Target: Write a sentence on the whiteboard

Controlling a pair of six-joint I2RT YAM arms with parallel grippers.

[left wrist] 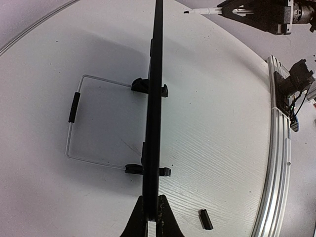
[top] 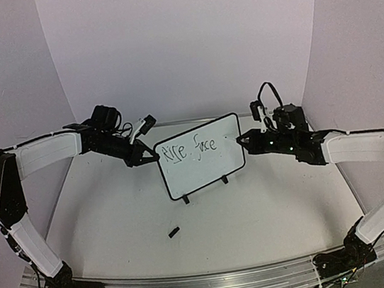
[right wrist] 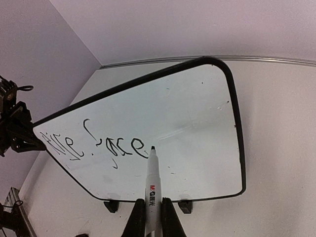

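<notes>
Black-framed whiteboard (top: 210, 170) stands upright on its two feet on the table (top: 109, 213), midway between the side edges and nearer the far edge than the near one. Black writing (top: 191, 148) across its upper left reads roughly "Rise face". The left gripper (top: 149, 157) is clamped on the board's left edge. The right gripper (top: 243, 140) is closed around a white marker (right wrist: 152, 177), its tip just right of "face", at or very near the surface. A small black cap (top: 173, 231) lies toward the near edge, apart from the board.
</notes>
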